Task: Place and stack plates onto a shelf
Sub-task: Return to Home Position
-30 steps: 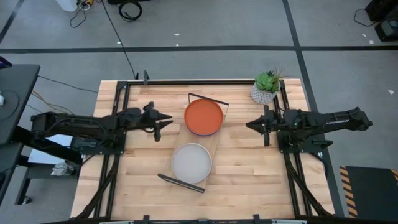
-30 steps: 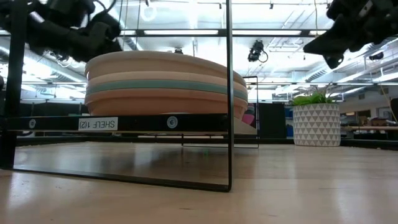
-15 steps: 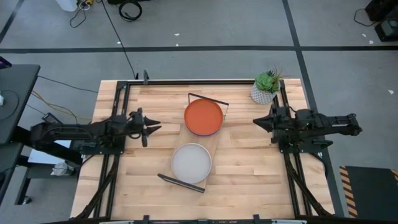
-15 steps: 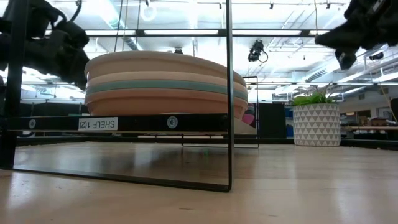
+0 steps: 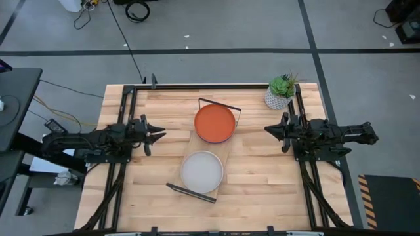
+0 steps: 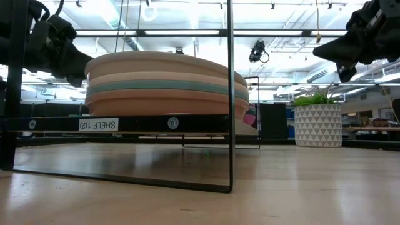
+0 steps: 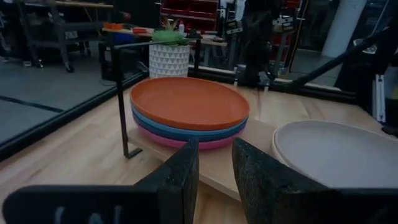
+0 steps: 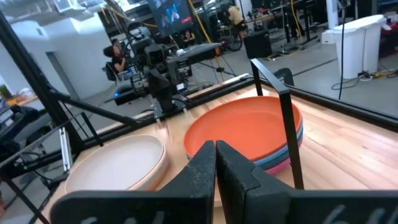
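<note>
The shelf (image 5: 225, 149), a light board with black wire end frames, lies slanted in the middle of the table. It carries two stacks of plates. The far stack has an orange-red plate (image 5: 214, 122) on top, with blue, light blue and magenta rims under it (image 7: 186, 132). The near stack is topped by a cream plate (image 5: 202, 171), and the low view shows teal and terracotta rims (image 6: 162, 87) below that. My left gripper (image 5: 156, 134) hovers left of the shelf, slightly open (image 7: 216, 163). My right gripper (image 5: 266, 130) hovers right of it, shut (image 8: 216, 148).
A potted plant in a white patterned pot (image 5: 280, 92) stands at the table's far right corner, just behind my right arm. Black frame rails run along the table's left, right and far edges. Bare slatted tabletop (image 5: 262, 177) lies near and to both sides of the shelf.
My left gripper has drawn back from the shelf toward the table's left edge, staying level. My right arm has folded back a little toward the right edge. The plates and the shelf have not moved.
</note>
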You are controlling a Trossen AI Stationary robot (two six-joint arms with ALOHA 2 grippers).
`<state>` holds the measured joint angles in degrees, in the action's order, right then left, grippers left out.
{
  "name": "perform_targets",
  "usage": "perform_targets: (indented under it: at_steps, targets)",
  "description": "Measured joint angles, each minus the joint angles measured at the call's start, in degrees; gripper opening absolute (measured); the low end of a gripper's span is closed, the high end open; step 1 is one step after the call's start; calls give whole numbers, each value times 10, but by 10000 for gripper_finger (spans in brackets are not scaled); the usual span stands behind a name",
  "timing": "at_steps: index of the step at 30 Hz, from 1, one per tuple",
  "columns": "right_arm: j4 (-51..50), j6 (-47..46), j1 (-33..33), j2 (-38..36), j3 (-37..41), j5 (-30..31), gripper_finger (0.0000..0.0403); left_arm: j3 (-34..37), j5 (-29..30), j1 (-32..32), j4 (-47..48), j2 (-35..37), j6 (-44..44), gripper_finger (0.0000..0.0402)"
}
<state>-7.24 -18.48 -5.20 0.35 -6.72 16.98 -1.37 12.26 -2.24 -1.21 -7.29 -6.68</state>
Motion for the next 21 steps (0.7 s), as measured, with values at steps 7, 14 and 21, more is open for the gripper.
perform_targets:
  at_steps: [7,14,21]
  targets:
    - [1,11,0,0,0,-10,19,0,4,0,1,-2,-36,102]
    - [2,7,0,0,0,-12,19,3,7,0,-18,-2,-47,103]
    - [3,7,0,1,0,-12,19,3,7,0,-32,-2,-47,103]
